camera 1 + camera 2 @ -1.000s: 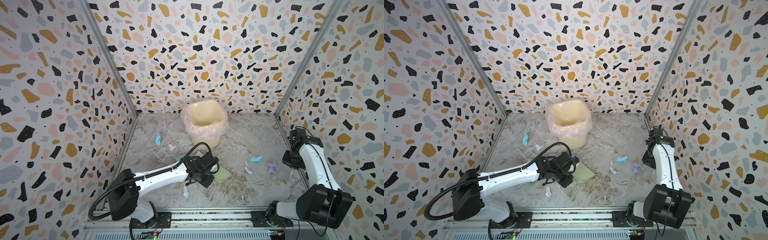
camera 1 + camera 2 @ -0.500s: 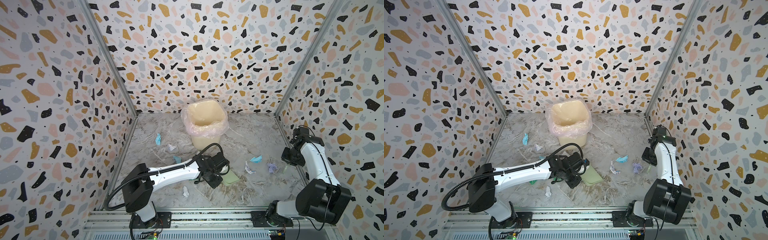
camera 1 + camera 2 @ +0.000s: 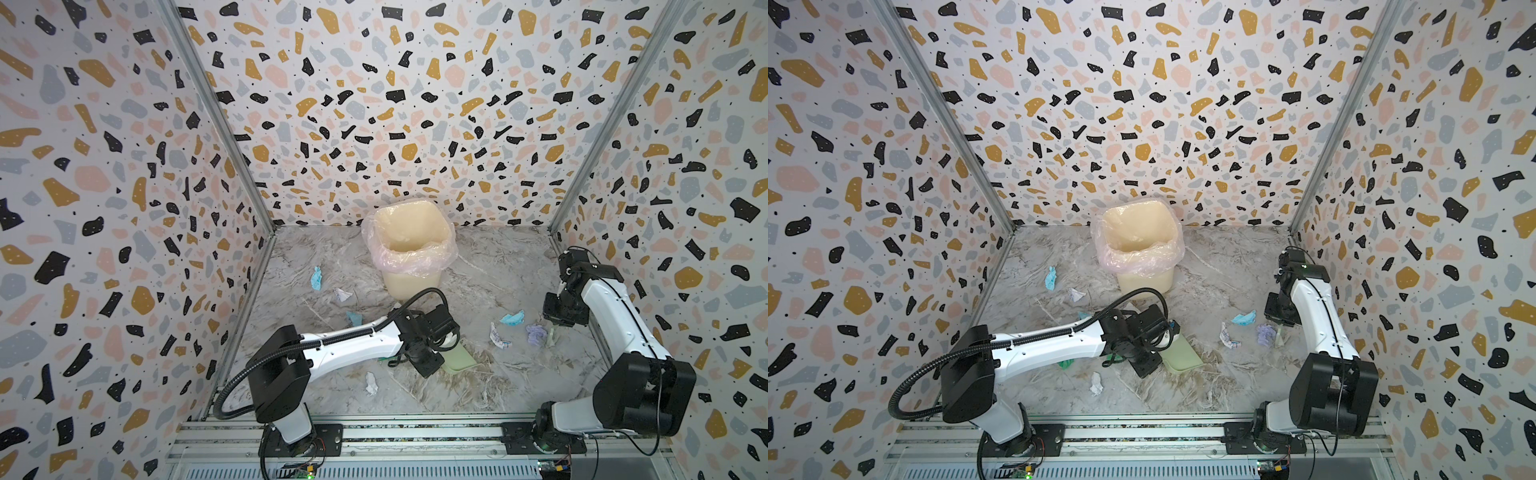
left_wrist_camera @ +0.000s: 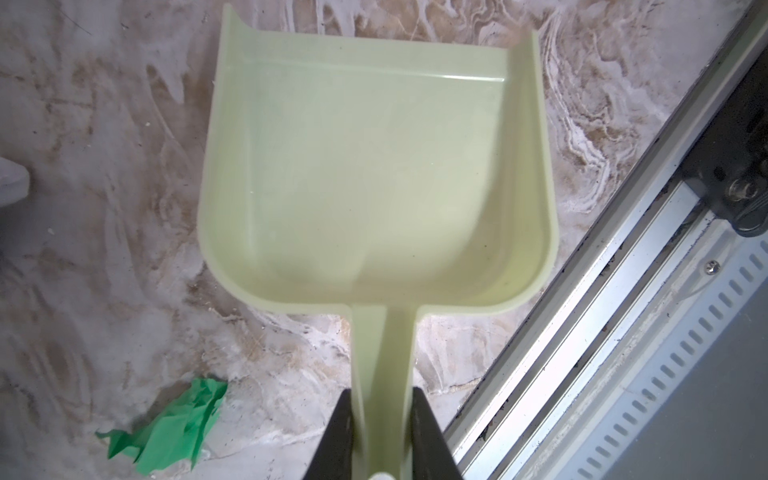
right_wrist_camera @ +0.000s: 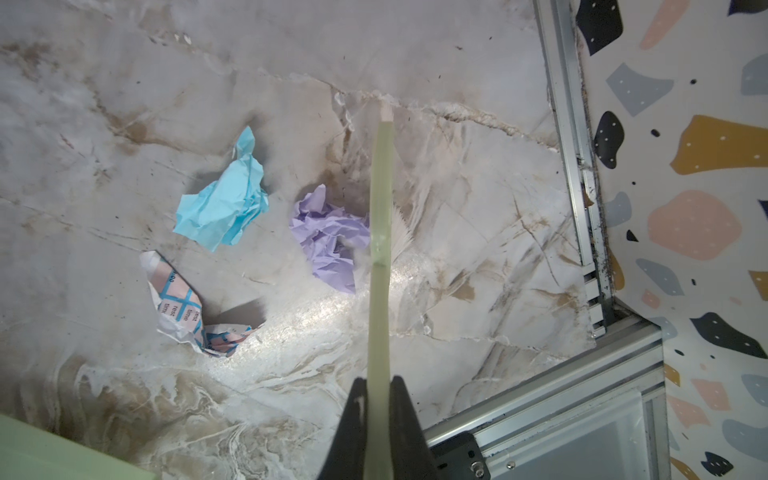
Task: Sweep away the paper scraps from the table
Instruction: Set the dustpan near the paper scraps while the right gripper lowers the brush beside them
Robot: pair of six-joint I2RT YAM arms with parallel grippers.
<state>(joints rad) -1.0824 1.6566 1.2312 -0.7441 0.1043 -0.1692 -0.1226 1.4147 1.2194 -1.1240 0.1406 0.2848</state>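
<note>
My left gripper (image 4: 382,395) is shut on the handle of a pale green dustpan (image 4: 374,166), which lies flat and empty on the marble table (image 3: 490,386) near the front middle (image 3: 459,359). My right gripper (image 5: 378,384) is shut on a thin pale green brush (image 5: 380,187); its white bristles touch a lilac scrap (image 5: 328,237). A light blue scrap (image 5: 226,203) and a white printed scrap (image 5: 178,299) lie just beyond it. A green scrap (image 4: 170,428) sits beside the dustpan handle. More paper scraps lie on the left: blue (image 3: 316,277), white (image 3: 343,294), white (image 3: 370,383).
A cream bin (image 3: 409,249) lined with a clear bag stands at the back middle. Speckled walls close in three sides. A metal rail (image 3: 415,432) runs along the table's front edge, close to the dustpan. The right arm (image 3: 606,316) stands near the right wall.
My left arm has carried the dustpan rightward and a little toward the front. The right gripper with the brush has shifted slightly left, up to the lilac scrap.
</note>
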